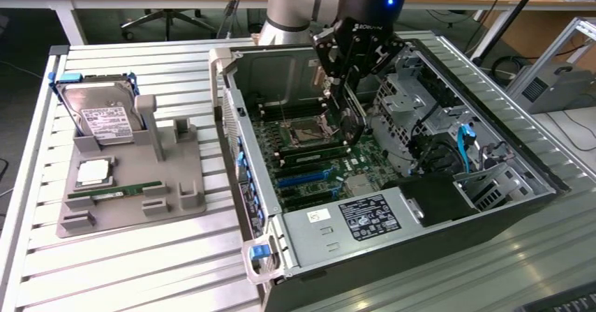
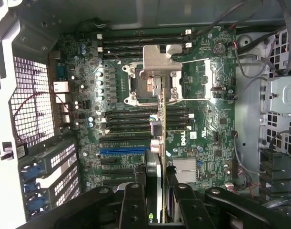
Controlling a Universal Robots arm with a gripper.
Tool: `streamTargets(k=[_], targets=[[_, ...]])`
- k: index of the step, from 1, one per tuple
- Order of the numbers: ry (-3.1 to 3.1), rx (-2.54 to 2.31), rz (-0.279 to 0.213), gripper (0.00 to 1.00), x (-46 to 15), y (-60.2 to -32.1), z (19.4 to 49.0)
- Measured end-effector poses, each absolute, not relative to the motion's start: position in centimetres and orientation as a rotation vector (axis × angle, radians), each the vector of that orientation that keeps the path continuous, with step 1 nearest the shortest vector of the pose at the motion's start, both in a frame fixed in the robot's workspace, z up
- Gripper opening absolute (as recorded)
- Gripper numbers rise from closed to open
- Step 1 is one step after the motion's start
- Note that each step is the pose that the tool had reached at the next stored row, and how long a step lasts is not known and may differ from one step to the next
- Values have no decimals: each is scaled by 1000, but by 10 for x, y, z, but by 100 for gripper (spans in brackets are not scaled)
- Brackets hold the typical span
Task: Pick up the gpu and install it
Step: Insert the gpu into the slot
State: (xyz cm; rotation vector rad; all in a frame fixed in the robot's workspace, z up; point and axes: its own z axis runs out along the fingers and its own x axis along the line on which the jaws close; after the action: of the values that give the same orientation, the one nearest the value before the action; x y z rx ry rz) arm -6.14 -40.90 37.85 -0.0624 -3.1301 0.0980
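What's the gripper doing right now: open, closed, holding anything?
Gripper: closed on the gpu, holding it edge-on over the motherboard.

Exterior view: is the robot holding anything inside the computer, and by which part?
Yes: the graphics card, pinched across its flat faces near its top edge by the jaws.

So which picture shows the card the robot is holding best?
The exterior view. There the gpu shows its broad black face, hanging from the gripper over the motherboard. In the wrist view the gpu is seen edge-on, just a thin strip between the fingers.
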Motion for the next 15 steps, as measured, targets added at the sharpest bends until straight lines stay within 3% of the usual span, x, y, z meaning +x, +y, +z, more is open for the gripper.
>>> streamTargets(k=[15], targets=[[-3132,125,99,27,-61,-409,379]])
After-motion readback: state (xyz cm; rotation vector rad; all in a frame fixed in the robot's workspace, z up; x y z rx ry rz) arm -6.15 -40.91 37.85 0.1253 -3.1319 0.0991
